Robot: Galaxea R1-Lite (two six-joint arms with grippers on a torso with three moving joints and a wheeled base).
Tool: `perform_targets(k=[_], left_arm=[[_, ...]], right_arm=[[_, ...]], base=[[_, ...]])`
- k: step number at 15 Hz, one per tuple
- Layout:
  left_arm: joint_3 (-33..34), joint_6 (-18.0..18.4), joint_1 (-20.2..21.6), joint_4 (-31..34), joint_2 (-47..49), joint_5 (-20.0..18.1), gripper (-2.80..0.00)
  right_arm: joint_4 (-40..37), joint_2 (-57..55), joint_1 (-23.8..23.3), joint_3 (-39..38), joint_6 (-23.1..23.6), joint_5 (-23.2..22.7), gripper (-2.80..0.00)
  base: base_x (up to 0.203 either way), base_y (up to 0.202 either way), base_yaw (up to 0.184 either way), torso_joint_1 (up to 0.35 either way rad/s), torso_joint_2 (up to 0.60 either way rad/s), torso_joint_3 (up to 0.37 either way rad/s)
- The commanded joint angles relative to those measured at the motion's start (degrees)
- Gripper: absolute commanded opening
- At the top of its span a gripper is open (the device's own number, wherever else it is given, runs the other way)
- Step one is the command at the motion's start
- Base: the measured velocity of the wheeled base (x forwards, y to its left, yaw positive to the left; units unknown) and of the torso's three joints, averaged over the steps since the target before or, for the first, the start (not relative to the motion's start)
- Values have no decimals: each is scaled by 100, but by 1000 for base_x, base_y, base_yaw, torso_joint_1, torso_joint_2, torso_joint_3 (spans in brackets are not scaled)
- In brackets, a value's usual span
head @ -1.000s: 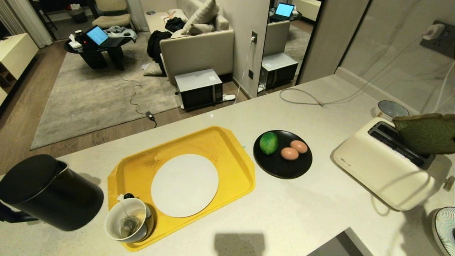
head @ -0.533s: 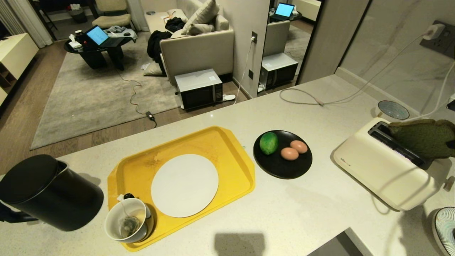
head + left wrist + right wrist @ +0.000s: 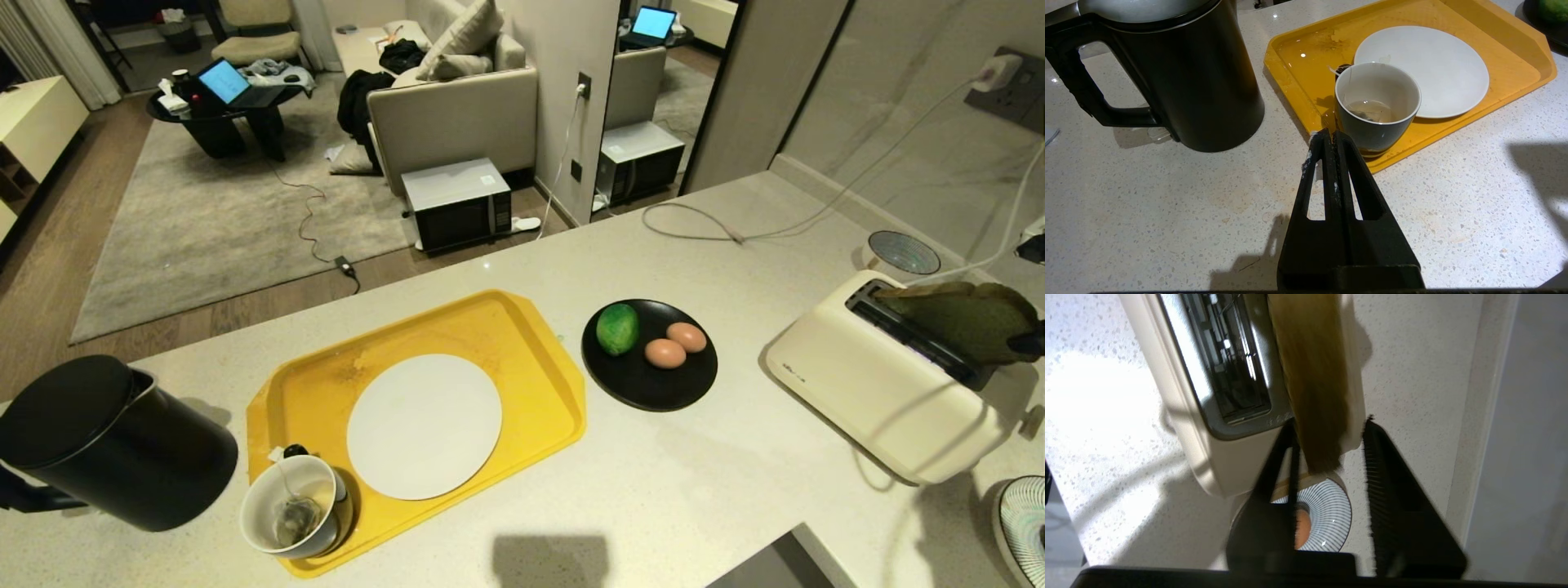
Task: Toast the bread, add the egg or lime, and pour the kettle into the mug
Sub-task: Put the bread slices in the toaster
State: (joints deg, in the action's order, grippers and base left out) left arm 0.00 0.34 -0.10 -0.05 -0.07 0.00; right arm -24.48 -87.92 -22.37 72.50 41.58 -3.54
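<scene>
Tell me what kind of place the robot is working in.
Likely a home apartment: a kitchen counter with a toaster and kettle, open to a living room with a sofa.

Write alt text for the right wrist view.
The right gripper, jaws apart, straddles the end of the bread, which stands edge-on in the cream toaster's far slot. Below it on the speckled counter, a striped bowl holds an egg.
</scene>
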Motion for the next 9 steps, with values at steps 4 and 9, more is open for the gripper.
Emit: perform_targets(k=[4,9], left_arm=[[0,1,1,-4,-1,0,-280],[0,1,1,-4,-1,0,-280]], right_arm=[[128,-15,-4,-16,-1,-16,0],[128,37,-5,-51,-98,-146,0]], base=[[0,0,0,0,0,0],[0,0,0,0,0,0]])
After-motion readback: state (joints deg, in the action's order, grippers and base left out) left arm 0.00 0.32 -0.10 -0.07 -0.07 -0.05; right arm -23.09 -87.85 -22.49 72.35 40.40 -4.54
